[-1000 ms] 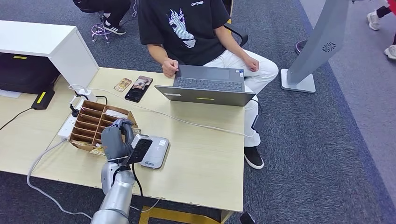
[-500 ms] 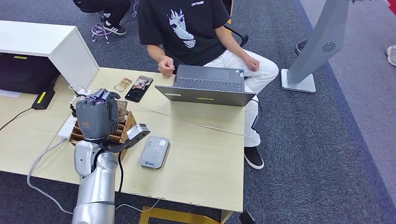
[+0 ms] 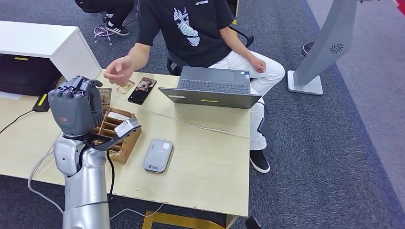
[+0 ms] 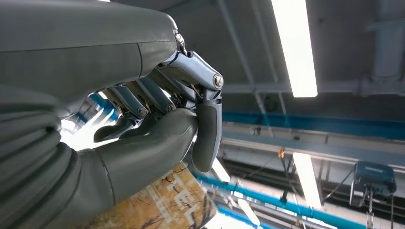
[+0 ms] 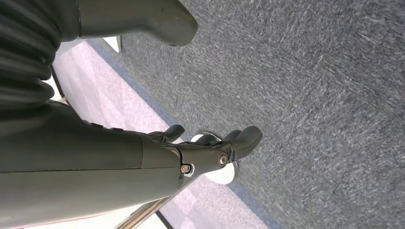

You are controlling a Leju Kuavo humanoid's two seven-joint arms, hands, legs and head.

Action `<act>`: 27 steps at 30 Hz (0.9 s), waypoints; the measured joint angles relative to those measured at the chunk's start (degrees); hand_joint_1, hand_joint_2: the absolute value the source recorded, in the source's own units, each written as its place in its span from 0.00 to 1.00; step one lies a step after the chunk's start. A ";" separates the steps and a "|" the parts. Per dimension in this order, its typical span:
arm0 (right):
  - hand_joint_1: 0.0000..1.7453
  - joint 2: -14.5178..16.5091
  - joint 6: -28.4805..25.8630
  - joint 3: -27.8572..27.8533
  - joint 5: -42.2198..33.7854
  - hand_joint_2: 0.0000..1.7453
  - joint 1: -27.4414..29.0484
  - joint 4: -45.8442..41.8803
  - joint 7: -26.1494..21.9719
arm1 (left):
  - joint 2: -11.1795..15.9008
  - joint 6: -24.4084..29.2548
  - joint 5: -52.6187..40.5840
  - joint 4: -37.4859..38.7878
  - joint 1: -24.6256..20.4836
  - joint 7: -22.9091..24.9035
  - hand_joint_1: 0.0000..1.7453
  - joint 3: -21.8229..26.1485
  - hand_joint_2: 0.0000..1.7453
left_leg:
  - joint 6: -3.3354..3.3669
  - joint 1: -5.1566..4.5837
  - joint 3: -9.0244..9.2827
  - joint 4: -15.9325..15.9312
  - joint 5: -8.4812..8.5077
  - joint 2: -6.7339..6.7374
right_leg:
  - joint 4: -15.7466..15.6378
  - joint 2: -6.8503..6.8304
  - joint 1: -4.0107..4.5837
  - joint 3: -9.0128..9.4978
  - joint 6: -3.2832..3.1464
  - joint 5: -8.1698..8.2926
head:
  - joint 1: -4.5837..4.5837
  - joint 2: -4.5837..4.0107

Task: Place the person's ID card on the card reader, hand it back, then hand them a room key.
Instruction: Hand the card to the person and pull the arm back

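Grey carpet (image 3: 334, 157) surrounds a pale wooden desk (image 3: 210, 162) with a person (image 3: 200, 28) in a black T-shirt seated along its far edge. At the desk's far left corner stands a white cabinet (image 3: 52, 47), and off the desk to the right a grey kiosk stand (image 3: 329, 43) rises from the carpet.

An open laptop (image 3: 212, 88) sits at the far edge in front of the person, its screen folded toward the robot. The person's hand (image 3: 119, 70) reaches out above the far edge, near the raised left hand (image 3: 76, 112), not touching it.

The left arm comes up from the near edge with its hand lifted above the desk's left part, back of the hand toward the head camera. In the left wrist view its fingers (image 4: 207, 129) curl in against the thumb and pinch a card (image 4: 167, 205) with a yellowish printed face; whether this is the ID card or a room key I cannot tell.

Behind the left hand lies a brown cardboard organiser (image 3: 117, 131) with slotted compartments. A grey card reader (image 3: 158, 155) rests flat near the desk's middle, just beside the organiser. A phone and a card lie at the far edge.

The right hand (image 5: 210, 148) hangs over carpet, fingers apart and holding nothing.
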 joint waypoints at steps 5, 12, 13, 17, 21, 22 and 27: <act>0.00 -0.02 -0.04 -0.01 -0.69 1.00 0.66 0.00 -0.23 | 5.66 -0.04 -6.82 0.17 -4.19 0.78 1.00 2.32 1.00 | -0.02 0.02 0.03 -0.01 0.02 0.05 | 0.04 0.05 0.02 -0.02 -0.02 0.01 | -0.01 0.00; 0.00 -0.02 -0.04 -0.01 -0.71 1.00 0.88 0.00 -0.30 | 14.32 -0.09 -11.50 3.46 -6.66 12.03 1.00 3.07 1.00 | -0.03 0.04 0.02 -0.02 0.02 0.15 | 0.07 0.16 0.03 -0.09 -0.03 0.00 | -0.01 0.00; 0.00 -0.02 -0.04 -0.01 -0.71 1.00 0.88 0.00 -0.32 | 15.20 -0.09 -11.52 3.90 -6.86 12.60 1.00 3.06 1.00 | -0.03 0.04 0.02 -0.02 0.02 0.15 | 0.07 0.16 0.02 -0.09 -0.03 0.00 | -0.01 0.00; 0.00 -0.02 -0.04 -0.01 -0.71 1.00 0.88 0.00 -0.43 | 17.38 -0.09 -11.56 5.03 -7.26 13.12 1.00 2.98 1.00 | -0.03 0.02 0.00 -0.01 0.01 0.15 | 0.07 0.16 0.00 -0.09 -0.03 0.00 | 0.00 0.00; 0.00 -0.01 -0.05 0.00 -0.73 1.00 0.89 0.00 -0.54 | 18.93 -0.09 -11.69 5.91 -7.49 16.19 1.00 2.13 1.00 | -0.03 0.01 0.00 -0.01 0.01 0.16 | 0.06 0.17 0.00 -0.10 -0.02 0.00 | 0.00 -0.01; 0.00 -0.01 -0.07 0.01 -0.73 1.00 0.89 0.00 -0.61 | 19.43 -0.09 -11.72 6.18 -7.55 17.34 1.00 1.65 1.00 | -0.03 0.01 0.00 0.00 0.01 0.16 | 0.06 0.17 0.00 -0.11 -0.02 0.00 | 0.00 -0.01; 0.00 0.01 -0.51 0.00 -0.87 1.00 0.89 0.00 -0.83 | 21.86 -0.09 -11.76 7.23 -7.81 22.33 1.00 -1.77 1.00 | -0.03 0.02 0.01 -0.01 0.02 0.16 | 0.06 0.17 0.01 -0.12 -0.03 0.00 | -0.01 0.00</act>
